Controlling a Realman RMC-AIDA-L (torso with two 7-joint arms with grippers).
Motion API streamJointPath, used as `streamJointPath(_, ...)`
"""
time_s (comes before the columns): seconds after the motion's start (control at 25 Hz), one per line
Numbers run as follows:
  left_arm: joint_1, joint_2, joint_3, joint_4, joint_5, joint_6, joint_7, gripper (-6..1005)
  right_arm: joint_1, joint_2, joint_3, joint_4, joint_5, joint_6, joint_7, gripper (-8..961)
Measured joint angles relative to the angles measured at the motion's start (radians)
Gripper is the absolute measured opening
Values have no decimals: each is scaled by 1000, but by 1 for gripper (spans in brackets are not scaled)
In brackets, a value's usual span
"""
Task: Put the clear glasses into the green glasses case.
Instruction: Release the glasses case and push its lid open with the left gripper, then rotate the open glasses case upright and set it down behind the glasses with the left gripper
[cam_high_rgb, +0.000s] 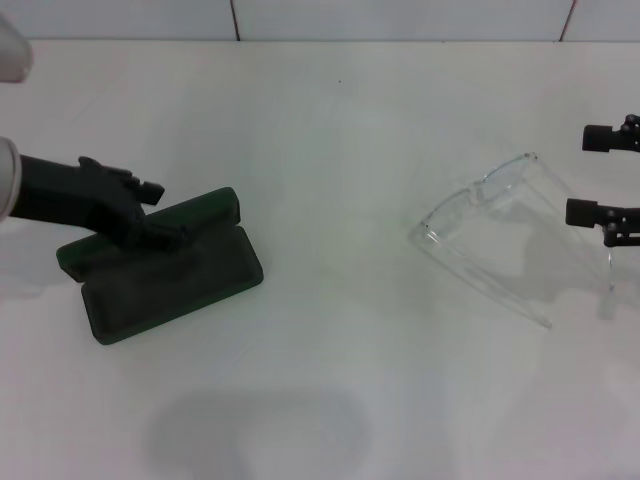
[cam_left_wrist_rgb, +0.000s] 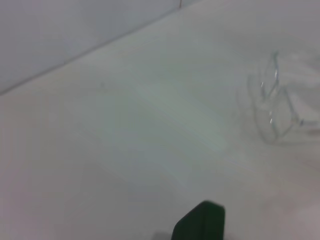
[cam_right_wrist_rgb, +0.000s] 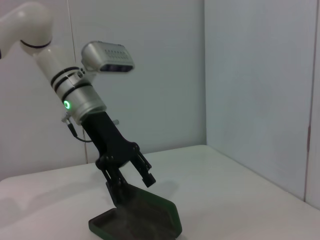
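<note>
The green glasses case (cam_high_rgb: 185, 280) lies open on the white table at the left; it also shows in the right wrist view (cam_right_wrist_rgb: 150, 220), and one corner (cam_left_wrist_rgb: 200, 224) shows in the left wrist view. My left gripper (cam_high_rgb: 158, 212) (cam_right_wrist_rgb: 134, 187) is over the case's rear half. It is open, with both fingers in the air above the case. The clear glasses (cam_high_rgb: 490, 235) (cam_left_wrist_rgb: 272, 107) rest on the table at the right, arms unfolded. My right gripper (cam_high_rgb: 595, 175) is open at the right edge, its fingers well above the table, holding nothing.
A tiled wall (cam_high_rgb: 320, 18) runs along the table's far edge. A white wall corner (cam_right_wrist_rgb: 205, 75) stands behind the left arm in the right wrist view.
</note>
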Motion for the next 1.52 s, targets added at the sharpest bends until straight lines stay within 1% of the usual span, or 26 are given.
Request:
streamJointPath(0.28,-39,2,7,-68,69,-23,-2,736,-4,-1,2,2,0,-7,0,846)
streamJointPath(0.44,-46,2,8,-81,96,-34,-5,733,-4,-1,5,2,0,-12,0,844)
streamJointPath(0.68,-45,0,13,-78,101,-35,-22,643,-4,-1,6,2,3,-13,-1,842)
streamJointPath(0.8,-38,-1,35,-65,102,-36,-23,598,-4,-1,7,2,6,-13,-3,841)
streamJointPath(0.92,-31,-1,76,-46,103,-36,-17,553,-4,-1,8,3,8,-13,-5,839)
streamJointPath(1.0,-22,-1,116,-23,106,-36,-17,330,-5,-1,12,3,8,-11,-5,839)
streamJointPath(1.12,-9,-2,156,22,107,-35,-18,300,-5,-1,52,3,6,-17,-7,837)
streamJointPath(1.2,-5,-3,176,49,105,-35,-20,280,-5,-1,99,3,3,-35,-8,837)
streamJointPath(1.32,0,-3,193,81,103,-35,-22,244,-6,-1,217,3,2,-84,-15,835)
streamJointPath(1.36,1,-3,220,109,101,-35,-25,232,-8,-1,267,3,2,-104,-17,835)
streamJointPath(1.44,0,-3,238,122,101,-35,-26,206,-13,-3,332,4,2,-130,-20,834)
streamJointPath(1.52,-4,-4,268,138,101,-36,-27,206,-22,-5,395,4,2,-156,-23,833)
